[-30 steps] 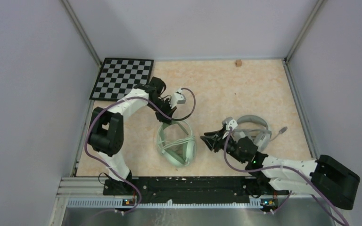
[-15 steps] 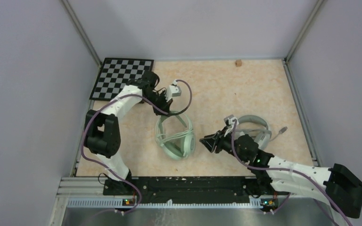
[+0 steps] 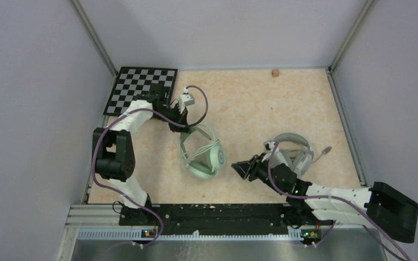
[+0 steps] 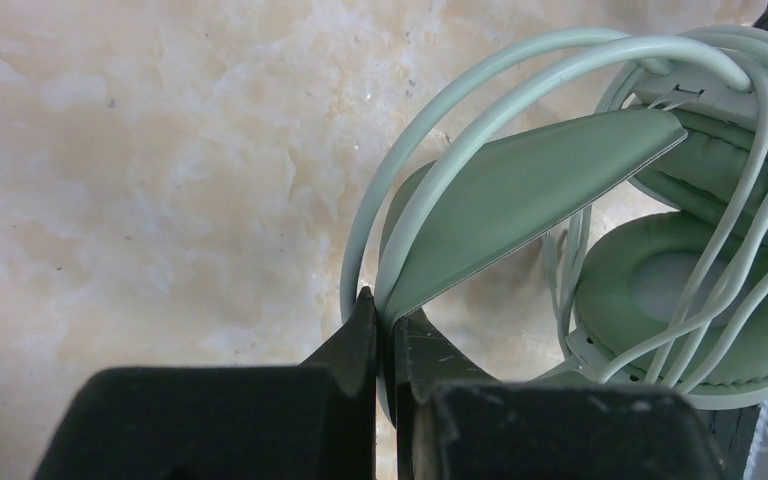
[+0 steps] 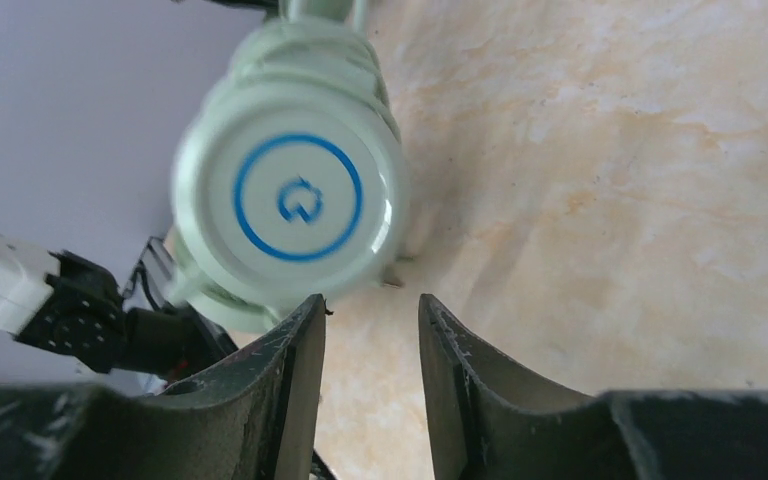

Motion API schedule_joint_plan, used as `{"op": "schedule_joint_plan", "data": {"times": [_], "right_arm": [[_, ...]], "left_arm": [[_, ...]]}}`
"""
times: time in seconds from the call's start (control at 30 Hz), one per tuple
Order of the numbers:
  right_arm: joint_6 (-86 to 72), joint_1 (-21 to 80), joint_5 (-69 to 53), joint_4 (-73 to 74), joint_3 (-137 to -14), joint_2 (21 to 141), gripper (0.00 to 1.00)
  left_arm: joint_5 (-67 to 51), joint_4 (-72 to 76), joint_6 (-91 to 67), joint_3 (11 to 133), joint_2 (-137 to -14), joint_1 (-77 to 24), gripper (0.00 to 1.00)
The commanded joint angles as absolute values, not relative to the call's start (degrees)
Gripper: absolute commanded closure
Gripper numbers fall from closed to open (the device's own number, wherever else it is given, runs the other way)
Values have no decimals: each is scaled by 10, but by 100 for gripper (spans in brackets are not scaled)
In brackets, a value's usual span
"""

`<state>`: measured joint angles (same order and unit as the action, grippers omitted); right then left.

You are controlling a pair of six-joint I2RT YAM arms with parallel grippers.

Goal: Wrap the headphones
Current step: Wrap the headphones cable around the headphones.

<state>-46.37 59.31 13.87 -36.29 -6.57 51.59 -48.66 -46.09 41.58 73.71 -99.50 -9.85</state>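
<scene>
Looking down from above, we find the mint-green headset (image 3: 204,157) held up over the middle of the desk (image 3: 250,98), with its round cups towards the arms' bases and its headband pointing to the far left. The left arm (image 3: 136,114) reaches to the top of that headband. In its wrist view the left jaws are pressed together on the pale-green headband (image 4: 350,262), right beside the tip of the green headband pad (image 4: 520,190). Turns of the cable lie across the cups. The right arm (image 3: 326,196) points left, and the right jaws stand apart with nothing between them. A mint cup with a blue ring mark (image 5: 295,200) sits just ahead of their fingers (image 5: 290,370). The white headset (image 3: 291,149) rests on the desk behind the right arm, well apart from the green one. A checkerboard (image 3: 141,89) lies in the far left corner.
</scene>
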Motion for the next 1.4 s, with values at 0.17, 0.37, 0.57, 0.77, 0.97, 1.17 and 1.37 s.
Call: {"op": "schedule_joint_plan", "data": {"times": [0.17, 0.37, 0.57, 0.77, 0.97, 1.17, 1.37], "right_arm": [[-284, 625, 115, -665, -15, 666, 59], [-123, 660, 49, -819, -47, 862, 56], [-58, 752, 80, -969, -67, 989, 56], [21, 814, 164, -970, -89, 966, 55], [103, 814, 200, -932, -109, 914, 47], [175, 814, 232, -933, -146, 902, 40], [237, 814, 246, -906, -176, 887, 38]], "left_arm": [[-622, -464, 382, 753, -975, -74, 100], [-611, -434, 349, 739, -964, -65, 100], [-609, -397, 292, 734, -950, -63, 100], [-527, -303, 98, 729, -894, -64, 100], [-497, -239, -35, 716, -829, -64, 100], [-464, -165, -127, 686, -751, -64, 100], [-438, -201, -144, 703, -712, -65, 100]]}}
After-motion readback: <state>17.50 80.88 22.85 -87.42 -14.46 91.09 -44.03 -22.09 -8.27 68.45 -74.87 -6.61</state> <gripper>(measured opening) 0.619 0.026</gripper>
